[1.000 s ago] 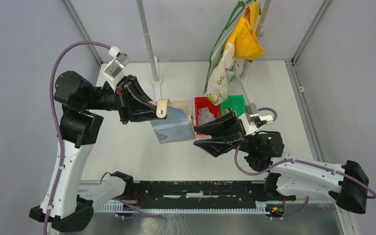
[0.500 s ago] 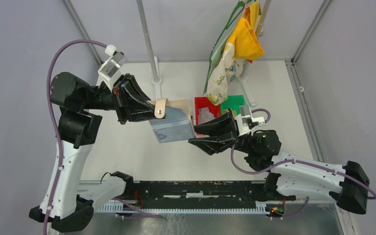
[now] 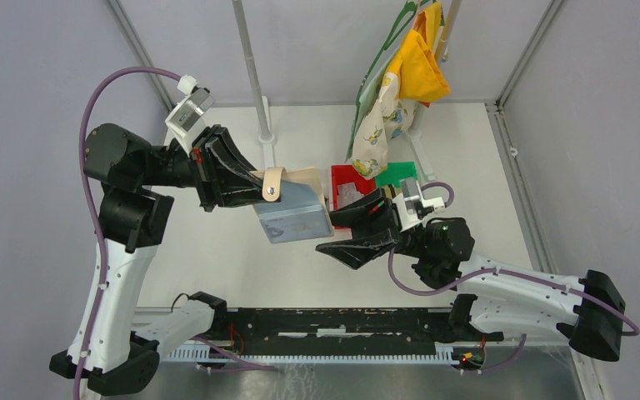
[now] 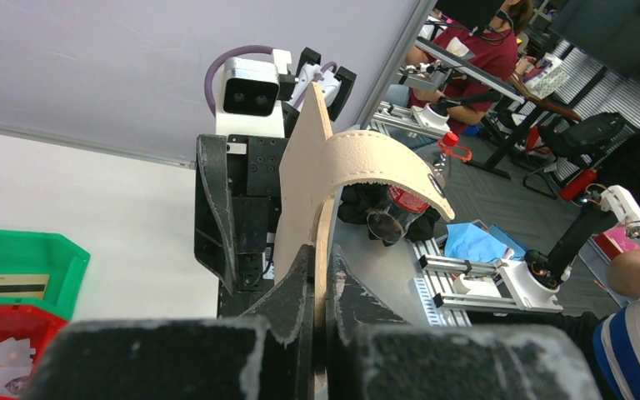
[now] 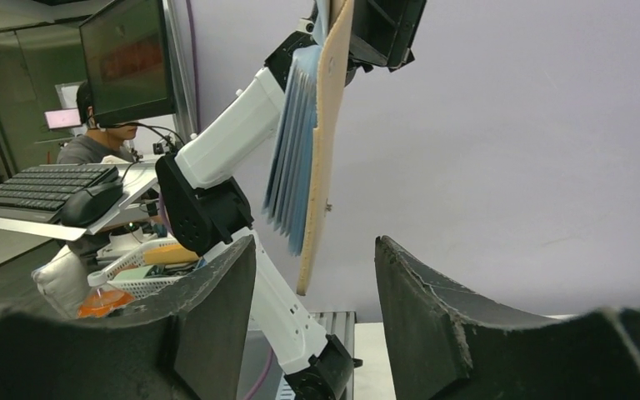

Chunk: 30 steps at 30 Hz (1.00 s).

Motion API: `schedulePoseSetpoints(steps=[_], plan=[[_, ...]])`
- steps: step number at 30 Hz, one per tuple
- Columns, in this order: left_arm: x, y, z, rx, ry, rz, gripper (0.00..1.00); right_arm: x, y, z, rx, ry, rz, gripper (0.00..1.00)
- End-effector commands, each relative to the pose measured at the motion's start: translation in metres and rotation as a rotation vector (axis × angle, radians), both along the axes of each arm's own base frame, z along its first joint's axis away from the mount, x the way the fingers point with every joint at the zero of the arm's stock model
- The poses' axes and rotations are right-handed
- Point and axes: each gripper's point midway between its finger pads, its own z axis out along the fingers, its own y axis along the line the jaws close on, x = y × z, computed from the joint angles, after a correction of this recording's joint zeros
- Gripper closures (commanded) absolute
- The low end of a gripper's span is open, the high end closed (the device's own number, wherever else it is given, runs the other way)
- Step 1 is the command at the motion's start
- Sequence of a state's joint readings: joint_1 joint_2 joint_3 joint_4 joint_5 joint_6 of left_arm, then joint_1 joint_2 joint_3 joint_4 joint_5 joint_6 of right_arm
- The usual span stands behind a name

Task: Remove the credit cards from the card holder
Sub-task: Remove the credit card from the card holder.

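The tan card holder hangs in the air over the table, its blue-grey panel facing up and its strap tab curled over. My left gripper is shut on the tan cover, which stands edge-on between the jaws. My right gripper is open just right of the holder's lower corner. From that wrist the fanned blue-grey pockets hang above the gap. Pale plastic packets lie in the red bin. Whether any cards sit in the pockets is hidden.
A green bin holding a tan card stands beside the red one. Patterned yellow and white cloths hang from a rack at the back right. A white pole rises behind the holder. A black rail runs along the near edge.
My right gripper has moved left towards the holder's lower right corner and its jaws stand a little wider. The left arm has shifted slightly left, still gripping the holder.
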<state>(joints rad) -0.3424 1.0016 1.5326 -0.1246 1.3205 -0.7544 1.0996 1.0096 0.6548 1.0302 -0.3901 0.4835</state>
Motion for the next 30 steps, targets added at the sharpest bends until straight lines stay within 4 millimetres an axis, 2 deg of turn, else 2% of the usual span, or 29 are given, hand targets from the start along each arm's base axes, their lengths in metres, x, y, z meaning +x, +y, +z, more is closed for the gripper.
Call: schedulePoseSetpoints(steps=[1, 7, 12, 17, 30], plan=[[-0.013, 0.005, 0.015, -0.019, -0.050, -0.013, 0.98, -0.017, -0.012, 0.032, 0.082, -0.077, 0.048, 0.40], [-0.013, 0.005, 0.014, -0.019, -0.050, -0.012, 0.98, -0.014, -0.012, 0.038, 0.098, -0.064, 0.036, 0.42], [-0.012, 0.005, 0.014, -0.018, -0.048, -0.013, 0.98, -0.002, -0.015, 0.040, 0.118, -0.034, -0.028, 0.52], [-0.013, 0.005, 0.014, -0.019, -0.050, -0.014, 0.98, 0.003, -0.017, 0.042, 0.131, -0.020, -0.052, 0.56], [-0.019, 0.007, 0.015, -0.022, -0.060, -0.021, 0.98, 0.011, -0.015, 0.046, 0.162, 0.028, -0.068, 0.62]])
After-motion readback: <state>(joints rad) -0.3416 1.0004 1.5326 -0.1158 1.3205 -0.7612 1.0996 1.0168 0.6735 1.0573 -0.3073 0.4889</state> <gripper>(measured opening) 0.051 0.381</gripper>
